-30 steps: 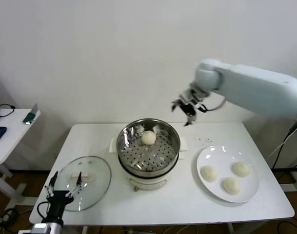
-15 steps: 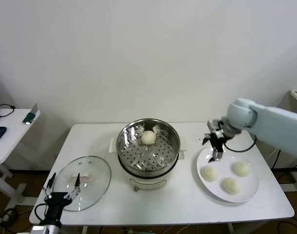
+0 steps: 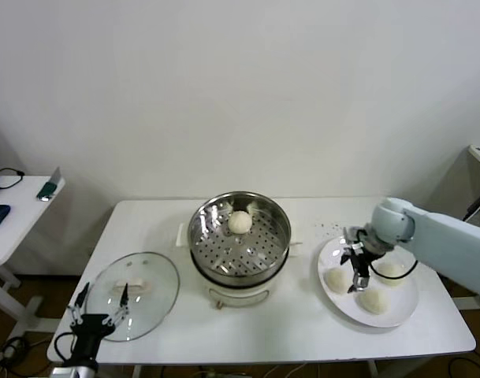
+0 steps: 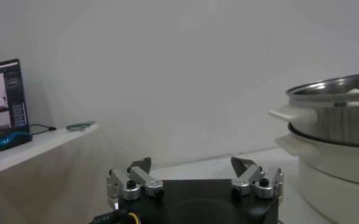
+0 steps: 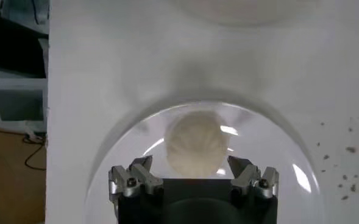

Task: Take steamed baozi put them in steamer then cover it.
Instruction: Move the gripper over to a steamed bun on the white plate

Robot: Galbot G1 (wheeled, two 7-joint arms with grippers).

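The steel steamer (image 3: 240,256) stands mid-table with one baozi (image 3: 240,222) on its perforated tray. Three more baozi (image 3: 336,279) (image 3: 390,270) (image 3: 373,299) lie on the white plate (image 3: 405,309) at the right. My right gripper (image 3: 355,276) is open and low over the plate, among the buns. In the right wrist view one baozi (image 5: 195,145) lies just ahead between the open fingers of the right gripper (image 5: 191,164), untouched. The glass cover (image 3: 149,272) lies flat on the table at the left. My left gripper (image 3: 98,319) is open and parked at the cover's near edge.
A side table (image 3: 19,213) with small devices stands at the far left. The left wrist view shows the left gripper (image 4: 191,164) facing the wall, with the steamer at the right edge. Dark crumbs (image 3: 328,228) lie on the table behind the plate.
My right arm has swung from high behind the steamer down and to the right, and its open gripper is now low over the plate. The left arm has stayed put.
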